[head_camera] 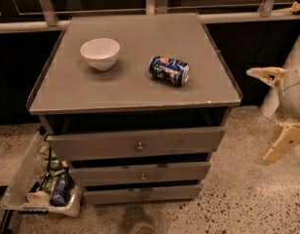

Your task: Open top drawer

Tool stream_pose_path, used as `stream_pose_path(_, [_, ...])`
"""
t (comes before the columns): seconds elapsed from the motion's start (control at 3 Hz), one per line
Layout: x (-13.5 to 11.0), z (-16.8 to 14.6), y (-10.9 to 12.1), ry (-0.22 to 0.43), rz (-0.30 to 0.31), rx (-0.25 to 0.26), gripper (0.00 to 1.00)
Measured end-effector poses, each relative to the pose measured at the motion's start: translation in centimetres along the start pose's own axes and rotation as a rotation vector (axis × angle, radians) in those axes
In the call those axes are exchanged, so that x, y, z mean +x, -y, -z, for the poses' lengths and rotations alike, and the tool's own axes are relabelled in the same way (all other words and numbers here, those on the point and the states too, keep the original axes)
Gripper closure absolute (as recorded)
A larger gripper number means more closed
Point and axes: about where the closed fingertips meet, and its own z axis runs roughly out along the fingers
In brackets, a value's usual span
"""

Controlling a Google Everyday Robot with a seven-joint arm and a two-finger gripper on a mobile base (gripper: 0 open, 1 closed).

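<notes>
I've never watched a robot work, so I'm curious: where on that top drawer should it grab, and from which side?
The small round knob at the centre of the top drawer front, approached straight from the front. The face is flat with no other handle showing. The gripper hangs off to the right of the drawer, fingers apart, so it would probably need to swing round first.

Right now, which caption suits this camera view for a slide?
Open gripper beside grey cabinet, clear of top drawer; bowl, can above.
</notes>
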Motion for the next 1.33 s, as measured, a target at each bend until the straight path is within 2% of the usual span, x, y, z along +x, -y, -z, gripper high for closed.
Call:
stream_pose_path(0.33, [0.7, -1.2, -0.8, 0.017, -0.016, -0.023, 0.0])
stream_pose_path(1.0, [3.3, -8.6, -2.3, 0.071, -0.059, -0.052, 0.0])
stream_pose_path(1.33, [4.9, -16.9, -2.0, 0.086, -0.101, -0.046, 0.0])
